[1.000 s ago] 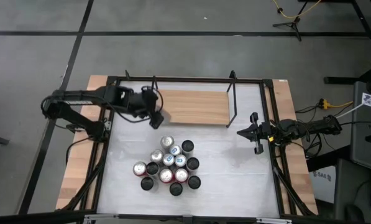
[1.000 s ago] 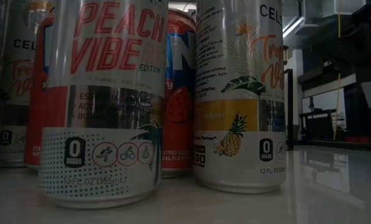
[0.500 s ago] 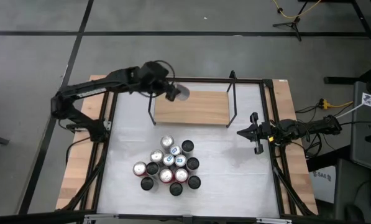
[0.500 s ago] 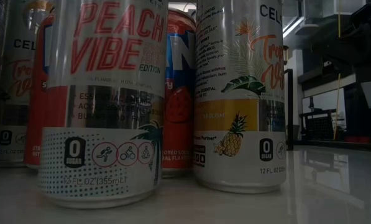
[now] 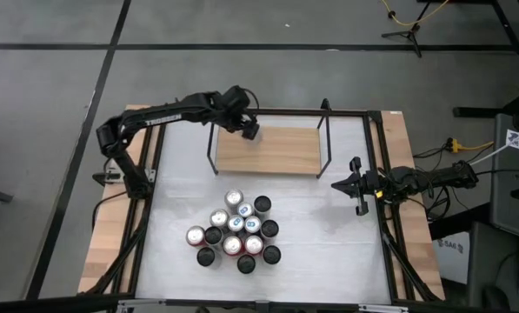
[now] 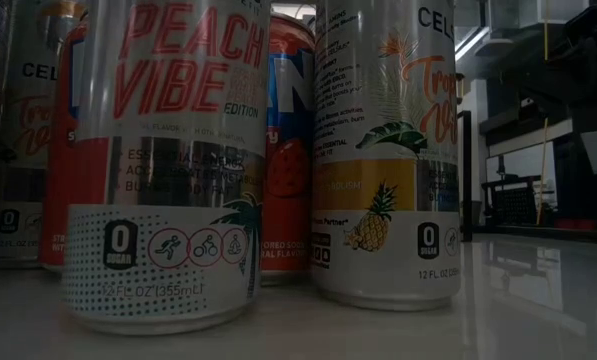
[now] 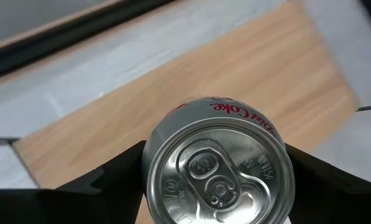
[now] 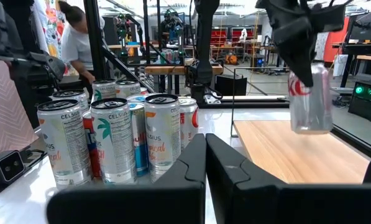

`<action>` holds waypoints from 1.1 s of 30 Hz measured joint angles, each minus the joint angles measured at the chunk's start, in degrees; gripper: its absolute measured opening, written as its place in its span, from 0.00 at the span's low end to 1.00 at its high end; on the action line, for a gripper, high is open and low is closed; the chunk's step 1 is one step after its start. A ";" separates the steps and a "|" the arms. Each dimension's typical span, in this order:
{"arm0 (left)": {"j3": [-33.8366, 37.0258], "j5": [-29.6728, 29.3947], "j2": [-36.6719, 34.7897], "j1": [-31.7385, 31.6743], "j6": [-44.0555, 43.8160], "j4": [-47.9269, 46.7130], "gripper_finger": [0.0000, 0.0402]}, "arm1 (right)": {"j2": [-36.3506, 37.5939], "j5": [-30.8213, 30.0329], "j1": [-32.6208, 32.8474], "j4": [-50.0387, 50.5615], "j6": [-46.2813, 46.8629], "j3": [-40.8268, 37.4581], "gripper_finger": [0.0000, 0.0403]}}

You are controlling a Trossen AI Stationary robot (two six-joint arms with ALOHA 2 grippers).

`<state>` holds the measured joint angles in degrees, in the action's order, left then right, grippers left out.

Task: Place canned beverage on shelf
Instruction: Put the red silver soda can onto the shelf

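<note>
A silver Diet Coke can (image 7: 219,171) is held by my left gripper (image 5: 249,130) over the far-left corner of the shelf (image 5: 272,152). The shelf is a light-wood board with black rod uprights at both ends. The right wrist view shows the same can (image 8: 309,102) under that gripper (image 8: 297,31), above the board (image 8: 297,152). A cluster of several cans (image 5: 235,230) stands on the white tabletop, nearer than the shelf. My right gripper (image 5: 337,184) waits shut and level at the table's right side, touching nothing. My left gripper pinches the can's upper side wall (image 7: 149,152) between its two fingers (image 7: 114,177), one on each side just below the rim. The fingers slant down from above. The can hangs roughly upright below them over the board, top up.
The shelf's black uprights (image 5: 212,143) (image 5: 325,139) stand at both ends of the board. The can cluster (image 8: 117,137) fills the low view (image 6: 168,160). A black frame runs round the table. A person (image 8: 79,43) stands in the room beyond it.
My left gripper has carried the can from beside the shelf's left end toward the table's far edge and rightward. It has rolled somewhat and now stands over the board's far-left corner. Its hold on the can is unchanged.
</note>
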<state>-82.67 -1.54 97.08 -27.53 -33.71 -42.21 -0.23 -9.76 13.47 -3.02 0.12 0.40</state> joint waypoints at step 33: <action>0.00 -5.16 0.80 0.10 1.92 -11.48 0.82 | 0.00 0.00 0.00 0.06 0.01 0.02 0.01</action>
<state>-82.67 -6.70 97.88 -27.43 -31.79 -53.68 -0.23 -9.76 13.47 -2.96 0.13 0.43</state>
